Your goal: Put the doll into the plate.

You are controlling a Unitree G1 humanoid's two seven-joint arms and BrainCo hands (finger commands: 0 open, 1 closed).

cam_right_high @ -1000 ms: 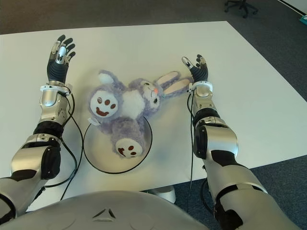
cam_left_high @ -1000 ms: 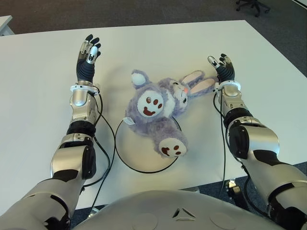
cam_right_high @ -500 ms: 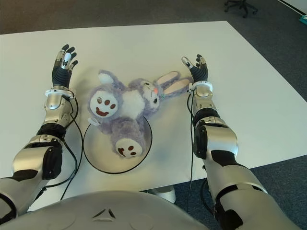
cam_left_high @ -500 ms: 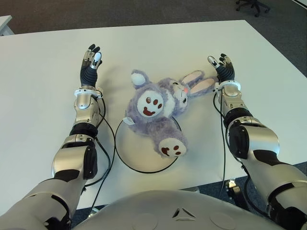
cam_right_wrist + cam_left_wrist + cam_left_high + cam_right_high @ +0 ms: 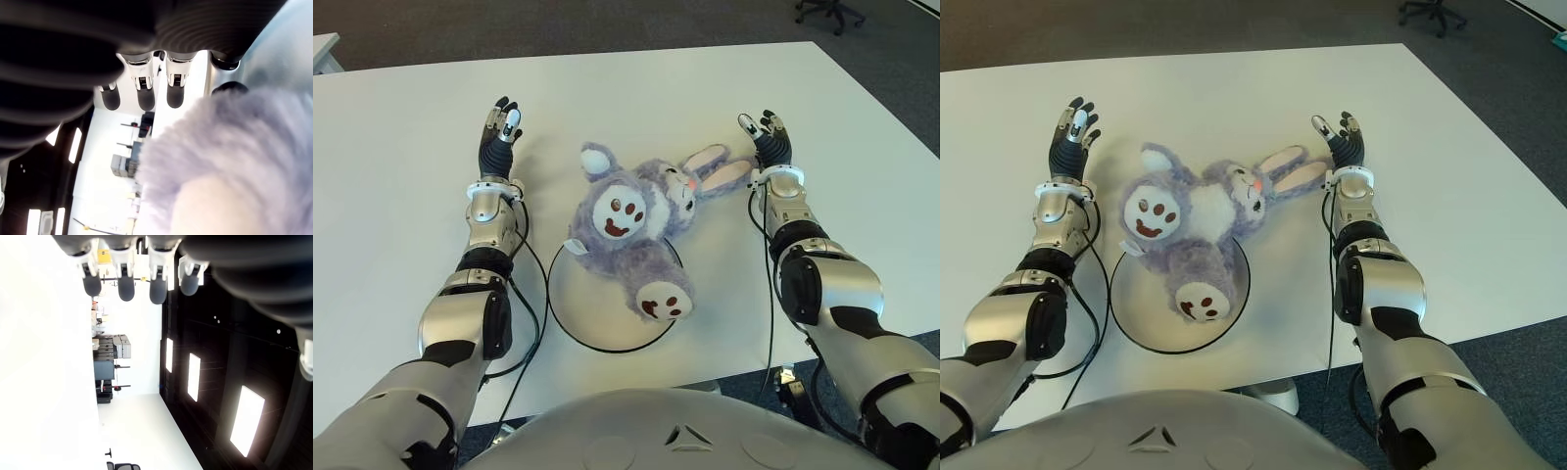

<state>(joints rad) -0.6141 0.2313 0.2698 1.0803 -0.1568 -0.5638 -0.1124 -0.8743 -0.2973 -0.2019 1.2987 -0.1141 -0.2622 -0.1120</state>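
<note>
A grey-purple plush rabbit doll [image 5: 641, 220] lies on its back across the far rim of a white plate with a black edge [image 5: 576, 304]. One foot rests over the plate's middle; head and pink-lined ears [image 5: 717, 166] stretch off it toward the right. My right hand [image 5: 769, 139] stands open just beside the ear tips, fingers spread upward; the fur [image 5: 234, 161] fills part of the right wrist view. My left hand [image 5: 499, 125] is open to the left of the doll, apart from it, fingers [image 5: 122, 286] straight and holding nothing.
The white table [image 5: 391, 225] runs wide to the left and far side. Its near edge lies just below the plate. Black cables [image 5: 524, 294] loop along my left forearm beside the plate. An office chair [image 5: 827, 12] stands on the dark floor beyond.
My left hand has drawn slightly nearer and rightward toward the doll. The doll, the plate and my right hand have stayed put.
</note>
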